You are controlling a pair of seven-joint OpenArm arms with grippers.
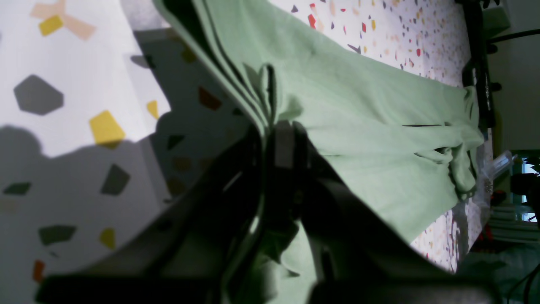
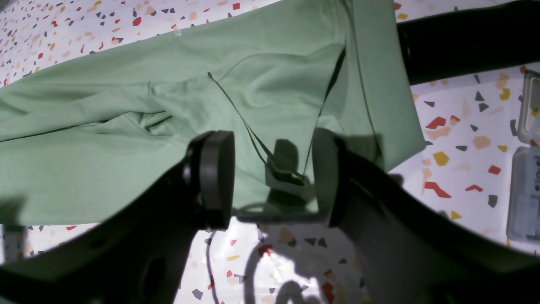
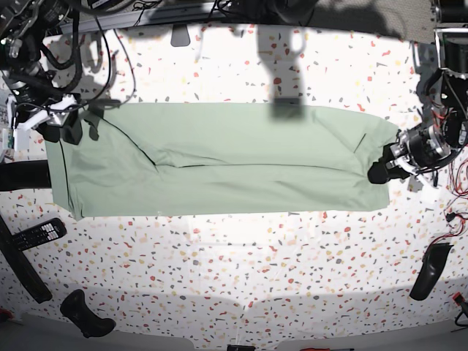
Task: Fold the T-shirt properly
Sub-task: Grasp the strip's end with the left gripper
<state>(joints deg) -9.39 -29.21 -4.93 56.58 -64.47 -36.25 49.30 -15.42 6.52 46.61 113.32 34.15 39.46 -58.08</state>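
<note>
The pale green T-shirt (image 3: 219,168) lies stretched in a long folded band across the speckled table (image 3: 241,278). My left gripper (image 3: 382,170) is at the band's right end. In the left wrist view, the left gripper (image 1: 282,131) is shut on a bunched fold of the T-shirt (image 1: 358,118), with layered edges rising from the pinch. My right gripper (image 3: 66,131) is at the band's left end. In the right wrist view, the right gripper (image 2: 270,177) stands open, its pads (image 2: 217,177) wide apart, held high above the T-shirt (image 2: 126,126).
A black remote (image 3: 33,234) lies near the table's left edge, with a dark object (image 3: 86,314) at the front left and another (image 3: 428,270) at the right. A grey plastic case (image 2: 525,190) sits beside the shirt's end. Cables crowd the back corners.
</note>
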